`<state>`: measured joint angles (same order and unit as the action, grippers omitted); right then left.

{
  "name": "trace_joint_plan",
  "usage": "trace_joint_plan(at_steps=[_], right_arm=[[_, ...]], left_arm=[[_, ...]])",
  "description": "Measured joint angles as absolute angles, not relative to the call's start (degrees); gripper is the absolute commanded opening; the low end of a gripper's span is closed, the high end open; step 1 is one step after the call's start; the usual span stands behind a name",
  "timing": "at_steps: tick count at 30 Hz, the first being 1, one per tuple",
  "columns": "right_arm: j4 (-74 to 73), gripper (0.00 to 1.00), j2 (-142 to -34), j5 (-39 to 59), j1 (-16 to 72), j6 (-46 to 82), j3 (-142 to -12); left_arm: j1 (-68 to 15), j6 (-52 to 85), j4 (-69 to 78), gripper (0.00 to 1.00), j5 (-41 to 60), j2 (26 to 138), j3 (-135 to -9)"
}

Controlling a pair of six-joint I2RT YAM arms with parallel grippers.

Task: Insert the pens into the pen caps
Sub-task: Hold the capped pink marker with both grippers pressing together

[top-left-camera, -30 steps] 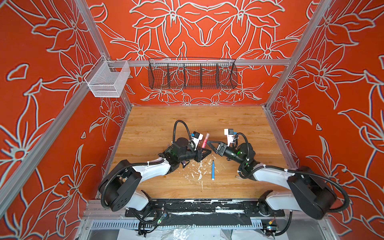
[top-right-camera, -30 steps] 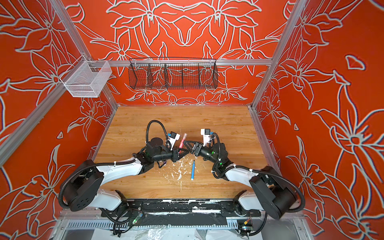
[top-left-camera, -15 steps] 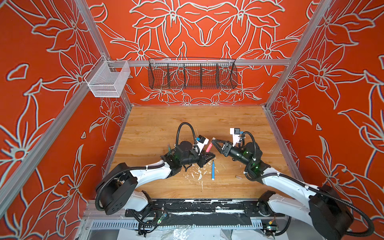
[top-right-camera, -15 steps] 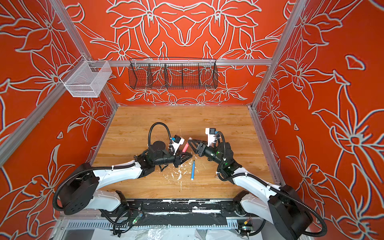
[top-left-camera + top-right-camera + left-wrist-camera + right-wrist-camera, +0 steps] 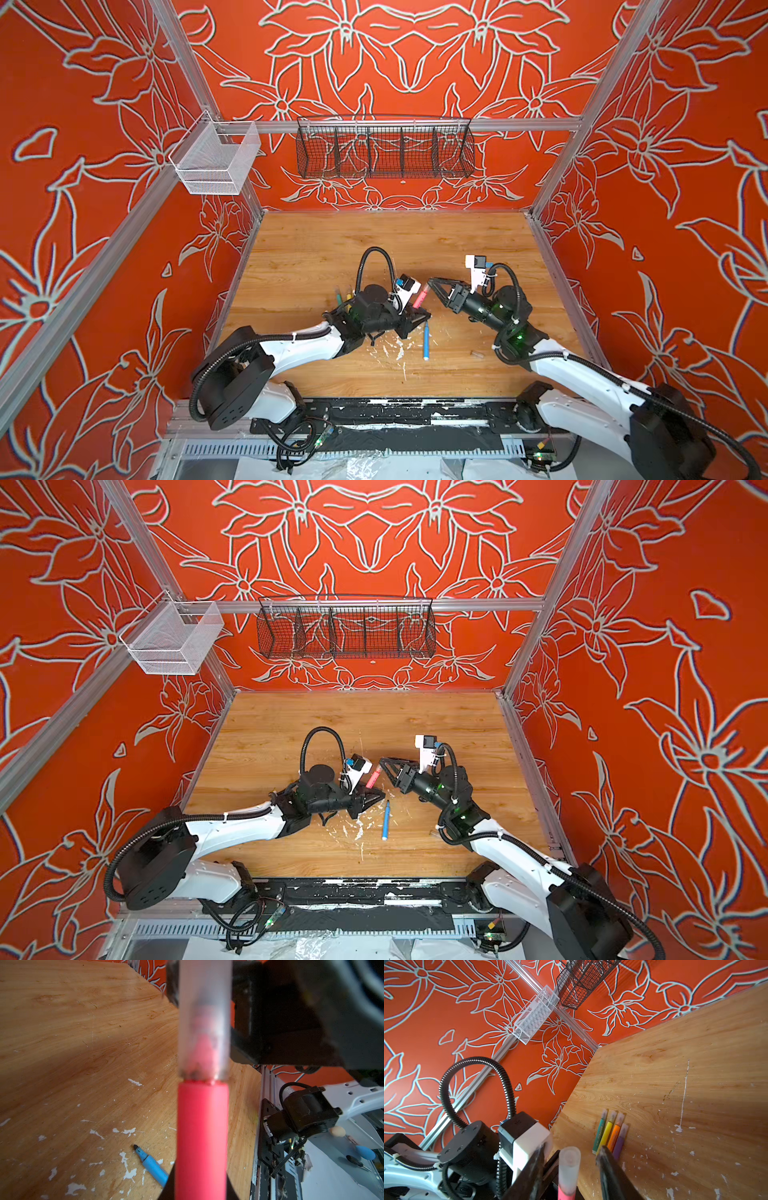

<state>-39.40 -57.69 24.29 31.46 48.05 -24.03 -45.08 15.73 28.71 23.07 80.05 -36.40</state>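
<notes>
Above the middle of the wooden table, the pink-red pen stands tilted, its lower end clamped in the left gripper, whose jaws are drawn tight on the barrel. A clear cap sits over the pen's tip. In the left wrist view the cap's open end meets the pink barrel, and the tip shows faintly through the plastic.

The right gripper reaches in from the opposite side. In the right wrist view its two fingers straddle the cap with a gap showing on either side, so the jaws stand partly apart and grip nothing.

Just beside the left gripper, on the right arm's side, the blue pen lies flat on the table with its dark tip bare, among white paint flecks. A loose cap, small and clear, lies on the wood near the right arm.

Behind the left arm, a row of four capped pens lies side by side and touching: green, yellow, orange and purple. In both top views the arm hides most of the row.

On the back wall hangs a black wire basket, and at the left corner a white mesh basket.
</notes>
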Motion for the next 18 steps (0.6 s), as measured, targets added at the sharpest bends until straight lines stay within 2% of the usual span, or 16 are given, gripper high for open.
trace_joint_plan(at_steps=[4,11,18], right_arm=[[-39.35,0.36,-58.89,24.58,31.46,48.14,-24.27],[-39.29,0.39,-60.23,25.87,31.46,48.23,-24.77],[-39.29,0.35,-60.31,26.04,31.44,48.14,-25.23]], left_arm=[[-45.12,15.57,28.53,0.0,23.14,80.62,-37.12],[-45.12,15.4,28.1,0.0,23.2,81.71,-37.87],[-45.36,15.35,27.9,0.0,23.49,82.15,-38.0]])
